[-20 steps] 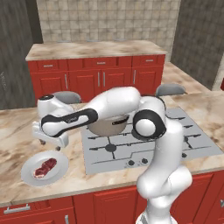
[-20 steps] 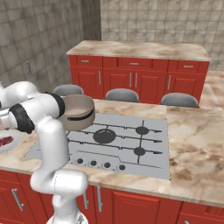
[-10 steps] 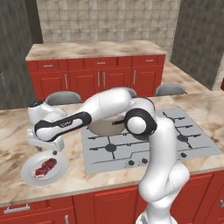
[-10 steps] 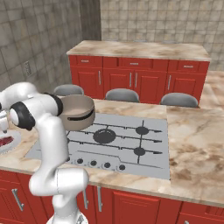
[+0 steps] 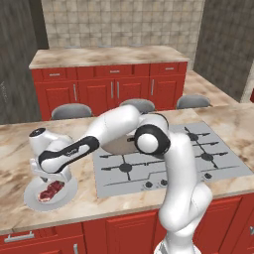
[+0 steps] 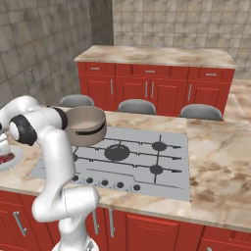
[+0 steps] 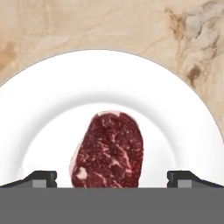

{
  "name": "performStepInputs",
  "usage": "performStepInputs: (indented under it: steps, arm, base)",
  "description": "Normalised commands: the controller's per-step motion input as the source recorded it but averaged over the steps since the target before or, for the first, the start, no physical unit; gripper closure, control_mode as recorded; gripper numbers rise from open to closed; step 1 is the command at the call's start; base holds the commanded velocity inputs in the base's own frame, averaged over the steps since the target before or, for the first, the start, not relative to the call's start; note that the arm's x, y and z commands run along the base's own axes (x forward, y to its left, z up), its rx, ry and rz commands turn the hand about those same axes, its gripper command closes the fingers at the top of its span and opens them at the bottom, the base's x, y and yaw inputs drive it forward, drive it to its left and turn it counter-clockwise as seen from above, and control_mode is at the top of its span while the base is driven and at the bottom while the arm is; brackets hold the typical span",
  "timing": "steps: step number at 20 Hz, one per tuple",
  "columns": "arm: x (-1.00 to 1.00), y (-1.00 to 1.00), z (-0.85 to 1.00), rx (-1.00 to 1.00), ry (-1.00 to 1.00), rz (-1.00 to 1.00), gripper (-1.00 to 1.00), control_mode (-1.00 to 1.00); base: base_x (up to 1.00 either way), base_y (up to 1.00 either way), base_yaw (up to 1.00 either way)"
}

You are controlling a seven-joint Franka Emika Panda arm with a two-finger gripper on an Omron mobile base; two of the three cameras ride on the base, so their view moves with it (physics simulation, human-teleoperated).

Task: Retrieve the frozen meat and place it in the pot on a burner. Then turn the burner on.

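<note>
Currently my gripper (image 7: 112, 178) stands wide open, fingertips (image 7: 41, 177) at lower left and lower right of the hand view. Between them lies the frozen meat (image 7: 109, 151), long axis running bottom to top of the frame, on the white plate (image 7: 109, 83). No writing is legible.

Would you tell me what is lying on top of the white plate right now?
The frozen meat lies flat on the white plate, between the open gripper's fingertips. Nothing else shows on the rim; the nearest edge of the meat is cut off from the hand view.
</note>
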Motion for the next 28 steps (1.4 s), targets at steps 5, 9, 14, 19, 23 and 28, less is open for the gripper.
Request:
performStepInputs:
  steps: [5, 9, 14, 19, 23, 28]
  arm:
    - [0.0, 0.0, -0.48, 0.0, 0.0, 0.0, -1.0, -1.0]
    - [0.0, 0.0, -0.27, 0.0, 0.0, 0.0, -1.0, -1.0]
    - [0.0, 0.0, -0.25, 0.0, 0.0, 0.0, -1.0, -1.0]
    - [-0.05, 0.0, -0.34, 0.0, -0.01, 0.0, 1.0, -1.0]
    - [-0.1, 0.0, -0.14, 0.0, -0.1, 0.0, 1.0, -1.0]
    - [-0.1, -0.28, 0.11, 0.03, -0.06, -0.01, 1.0, -1.0]
  base:
    - [0.0, 0.0, 0.0]
    - [0.0, 0.0, 0.0]
    - [0.0, 0.0, 0.0]
    - [0.0, 0.0, 0.0]
    - [0.0, 0.0, 0.0]
    - [0.0, 0.0, 0.0]
